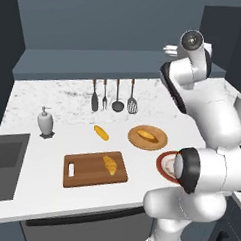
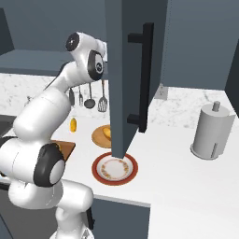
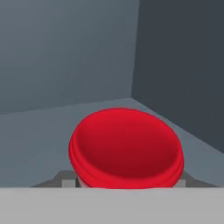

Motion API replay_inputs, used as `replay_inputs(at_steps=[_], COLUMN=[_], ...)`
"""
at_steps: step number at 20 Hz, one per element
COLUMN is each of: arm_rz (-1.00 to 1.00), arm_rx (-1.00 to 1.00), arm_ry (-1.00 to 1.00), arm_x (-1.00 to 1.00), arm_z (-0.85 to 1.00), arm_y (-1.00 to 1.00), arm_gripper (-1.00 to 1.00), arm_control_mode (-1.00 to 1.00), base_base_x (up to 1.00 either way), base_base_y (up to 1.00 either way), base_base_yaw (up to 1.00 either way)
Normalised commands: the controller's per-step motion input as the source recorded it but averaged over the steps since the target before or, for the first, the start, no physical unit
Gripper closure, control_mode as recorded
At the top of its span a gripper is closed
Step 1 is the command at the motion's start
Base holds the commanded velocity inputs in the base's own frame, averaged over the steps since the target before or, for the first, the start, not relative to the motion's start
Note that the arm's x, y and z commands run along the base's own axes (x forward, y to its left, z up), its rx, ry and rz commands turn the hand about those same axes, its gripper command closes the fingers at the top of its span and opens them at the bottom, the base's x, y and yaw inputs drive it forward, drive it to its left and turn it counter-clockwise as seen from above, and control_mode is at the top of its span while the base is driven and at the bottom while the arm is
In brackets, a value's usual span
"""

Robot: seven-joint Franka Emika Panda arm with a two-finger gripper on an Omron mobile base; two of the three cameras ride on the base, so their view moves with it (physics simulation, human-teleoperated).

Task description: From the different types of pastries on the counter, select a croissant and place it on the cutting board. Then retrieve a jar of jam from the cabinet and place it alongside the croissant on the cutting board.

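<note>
The jar of jam [image 3: 126,146] sits very close in the hand view, red lid toward me, on the dark blue-grey floor of the cabinet [image 1: 110,62]. My gripper [image 3: 126,183] is shut on it, and a fingertip [image 3: 68,180] presses against each side of the lid. The arm reaches up to the cabinet shelf. The open cabinet door [image 2: 133,70] hides the hand in the right base view. On the white counter [image 1: 53,99] below, the croissant [image 1: 109,165] lies on the brown cutting board [image 1: 84,173].
A slim yellow roll [image 1: 101,132] lies behind the board, and an oval loaf [image 1: 145,135] rests on a round wooden plate [image 1: 159,143]. A red-rimmed plate [image 2: 114,169], a soap dispenser [image 1: 45,122], hanging utensils [image 1: 113,97], a paper towel roll [image 2: 212,133] and a sink [image 1: 5,166] are also nearby.
</note>
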Motion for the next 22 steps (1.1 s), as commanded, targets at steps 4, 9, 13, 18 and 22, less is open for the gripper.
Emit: replay_inputs(at_steps=[4, 9, 13, 18, 22], arm_rz=[0.08, 0.08, 0.05, 0.05, 0.06], arm_rx=[-0.14, -0.01, 0.0, 0.06, 0.04], arm_ry=[-0.14, 0.03, 0.02, 0.03, 0.0], arm_x=[-1.0, -0.9, -1.0, -1.0, -1.0], arm_z=[0.33, 0.75, 0.47, 0.19, 0.0], arm_y=[0.3, 0.3, 0.34, 0.46, 0.51], arm_gripper=[1.0, 1.0, 1.0, 1.0, 1.0], arm_control_mode=[-1.0, -1.0, -1.0, -1.0, -1.0], base_base_x=[0.0, 0.0, 0.0, 0.0, 0.0], base_base_y=[0.0, 0.0, 0.0, 0.0, 0.0], base_base_yaw=[0.0, 0.0, 0.0, 0.0, 0.0])
